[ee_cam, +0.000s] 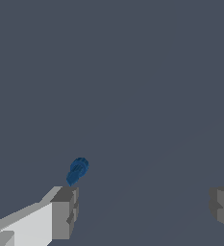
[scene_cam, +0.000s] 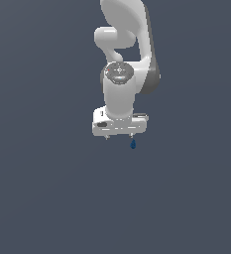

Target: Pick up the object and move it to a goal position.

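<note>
In the wrist view, the two grey fingers of the gripper are the nearest things. They stand wide apart, one at each side, with a big bare gap between them. Nothing is held in that gap.

Just past the tip of one finger sits the object, a tiny dark blue drop-shaped blob. It is right beside that finger, not in the middle of the gap. The pictures do not show for sure whether it touches the finger.

In the exterior view, the white gripper points down. The little blue object shows just under its right end, on the exterior view's right. It is much smaller than the gripper. Behind and above stands the white arm, bending up and away. All around is a plain dark grey floor.

So the task looks like it is only just starting. The gripper is close to the object, but the grab is not yet done. It probably needs to slide sideways so the blob sits between the fingers, then squeeze, lift and carry it. No goal mark shows in either view.
</note>
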{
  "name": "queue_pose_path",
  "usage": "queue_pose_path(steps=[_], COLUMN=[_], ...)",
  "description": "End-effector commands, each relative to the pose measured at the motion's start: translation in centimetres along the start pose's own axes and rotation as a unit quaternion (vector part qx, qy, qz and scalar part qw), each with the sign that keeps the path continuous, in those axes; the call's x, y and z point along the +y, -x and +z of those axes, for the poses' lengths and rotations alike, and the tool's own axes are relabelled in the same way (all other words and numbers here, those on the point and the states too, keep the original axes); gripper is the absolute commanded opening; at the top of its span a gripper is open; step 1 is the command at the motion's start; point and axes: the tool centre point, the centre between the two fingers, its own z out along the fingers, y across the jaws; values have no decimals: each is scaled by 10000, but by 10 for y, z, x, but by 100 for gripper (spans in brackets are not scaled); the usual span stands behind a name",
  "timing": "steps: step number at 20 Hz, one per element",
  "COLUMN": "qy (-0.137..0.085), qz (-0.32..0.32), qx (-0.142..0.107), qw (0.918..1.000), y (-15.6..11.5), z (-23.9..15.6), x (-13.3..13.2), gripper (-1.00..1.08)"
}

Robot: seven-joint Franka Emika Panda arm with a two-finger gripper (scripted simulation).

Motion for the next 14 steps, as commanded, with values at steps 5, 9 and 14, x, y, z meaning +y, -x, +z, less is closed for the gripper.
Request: queue_pose_path(steps=[5, 9, 14], qy=[7, 16, 30], qz=[264, 544, 1017], qx=[10, 23, 47], qw=[9997, 9985, 9948], y=[2, 4, 8], z=[7, 13, 24], x=[-7, -15, -27], gripper=[100, 100, 100])
